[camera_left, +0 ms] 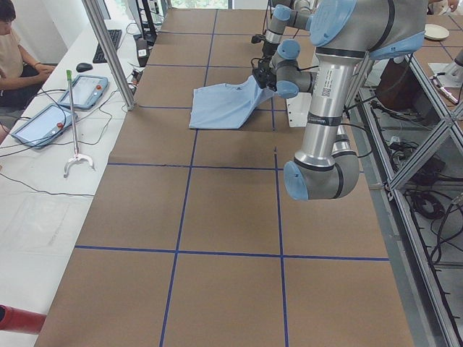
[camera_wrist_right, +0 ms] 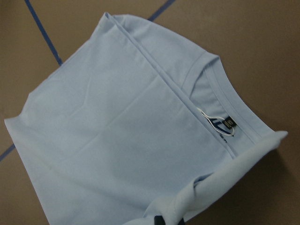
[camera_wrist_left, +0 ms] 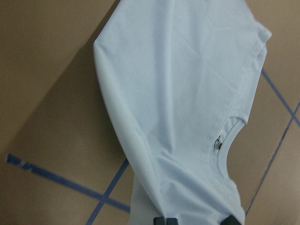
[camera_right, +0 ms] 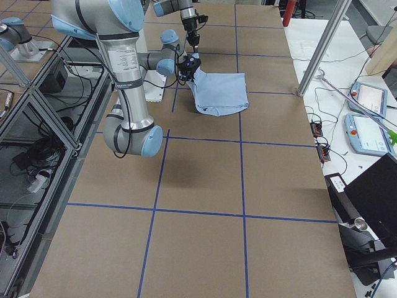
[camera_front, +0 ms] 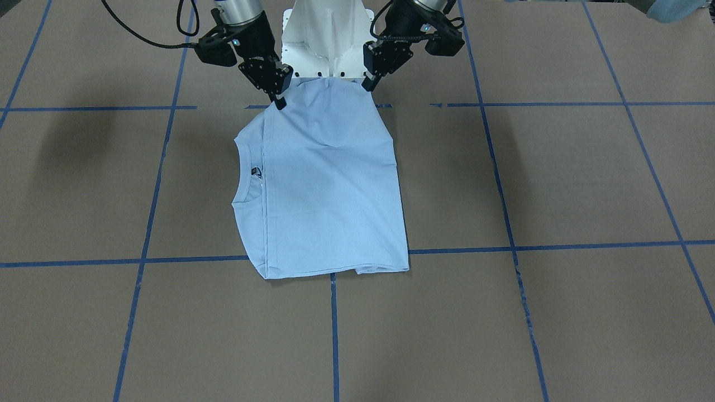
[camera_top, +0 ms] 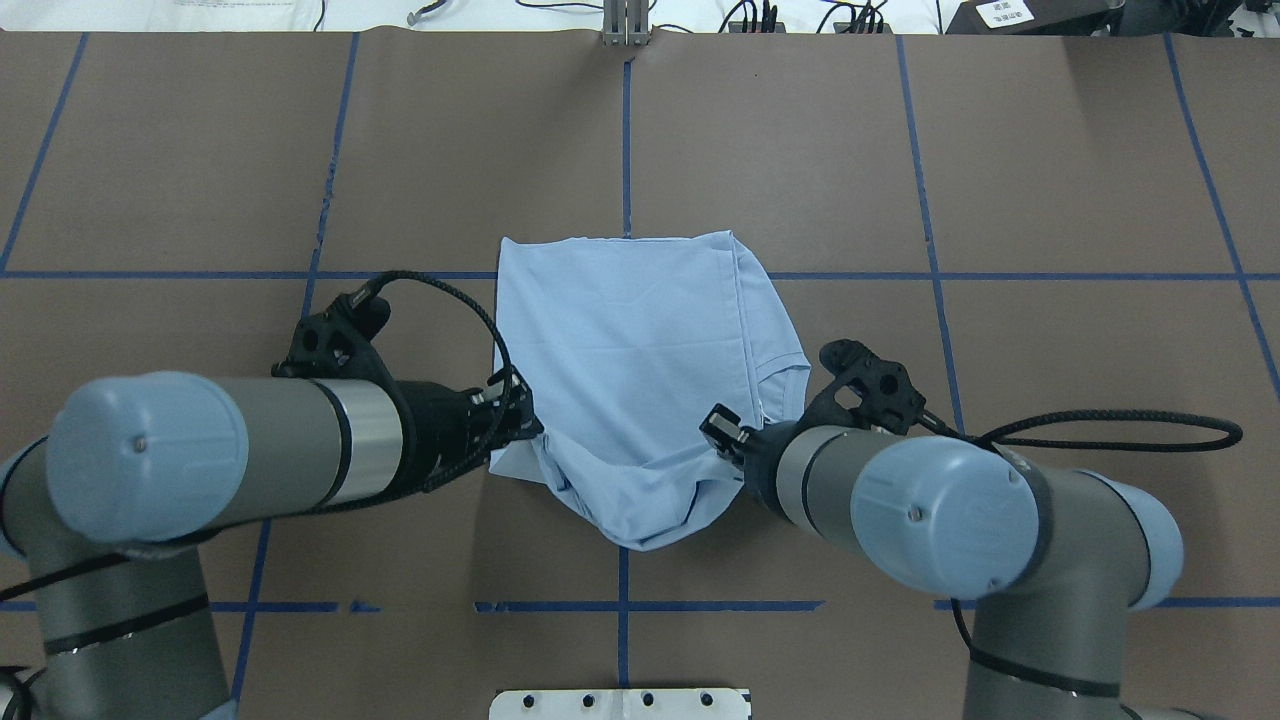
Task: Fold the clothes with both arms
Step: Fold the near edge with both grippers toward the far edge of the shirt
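The light blue T-shirt [camera_front: 329, 190] sits in the middle of the brown worktop [camera_front: 558, 312], just in front of the robot's white pedestal [camera_front: 329, 39], and it is turned sideways so that the ribbed collar [camera_front: 241, 173] points toward the robot's right. A dark neck label [camera_front: 256, 171] shows just inside the collar opening. The cloth is doubled over itself, with a long straight fold line running across it beside the collar. Its far edge lies flat on the worktop, straddling the blue tape lines [camera_front: 333, 335]. The edge nearest the robot is off the surface, held up at its two corners and sagging in a soft belly between them. The left tool [camera_front: 370, 84] comes down at a slant onto one raised corner, its fingers pinched together on the fabric. The right tool [camera_front: 277, 100] does the same at the corner on the collar side, its tips closed tight on the cloth. From over the robot's shoulders, the left arm [camera_top: 250, 450] and the right arm [camera_top: 950, 510] reach inward toward each other, with the hanging edge stretched between their tools. From the worktop's ends, the shirt slopes up from the surface to the tools. The palm print is not visible from any angle.
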### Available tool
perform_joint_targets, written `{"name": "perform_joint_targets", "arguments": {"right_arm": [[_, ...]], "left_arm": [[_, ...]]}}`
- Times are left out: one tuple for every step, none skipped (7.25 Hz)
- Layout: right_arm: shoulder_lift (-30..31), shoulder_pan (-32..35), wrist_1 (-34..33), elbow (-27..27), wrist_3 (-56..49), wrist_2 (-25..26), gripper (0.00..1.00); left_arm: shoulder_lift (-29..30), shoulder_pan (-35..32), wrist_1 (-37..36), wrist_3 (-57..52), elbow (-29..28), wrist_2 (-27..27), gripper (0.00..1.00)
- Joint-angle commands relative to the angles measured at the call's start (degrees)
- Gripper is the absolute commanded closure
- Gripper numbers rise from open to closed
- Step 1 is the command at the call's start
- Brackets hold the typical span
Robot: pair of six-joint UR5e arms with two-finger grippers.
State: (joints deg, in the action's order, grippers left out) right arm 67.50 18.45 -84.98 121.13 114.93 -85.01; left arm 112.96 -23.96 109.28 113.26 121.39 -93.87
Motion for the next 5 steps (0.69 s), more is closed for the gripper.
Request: {"name": "perform_joint_targets", "arguments": {"right_arm": [[-5.4, 8.2, 0.2, -8.8, -2.2, -5.1, 1.00], [-8.1, 11.2, 0.2, -13.2, -2.6, -7.9, 1.00], [-9.8, 13.0, 0.4, -15.7, -2.9, -9.7, 1.00], [-11.7, 14.2, 5.3, -21.0, -2.7, -10.4, 1.00], [-11.8, 15.5, 10.0, -25.3, -2.8, -11.8, 1.00]], "left_arm": [[1.6, -6.1, 0.7, -3.7, -5.0, -0.6, 1.00], [3.1, -7.8, 1.8, -5.4, -7.6, -0.6, 1.00], [5.9, -9.2, 2.9, -6.8, -12.7, -0.6, 1.00], [7.2, -10.6, 9.2, -7.5, -18.9, -0.6, 1.00], [7.6, -11.7, 14.1, -10.5, -25.1, -0.4, 1.00]]}}
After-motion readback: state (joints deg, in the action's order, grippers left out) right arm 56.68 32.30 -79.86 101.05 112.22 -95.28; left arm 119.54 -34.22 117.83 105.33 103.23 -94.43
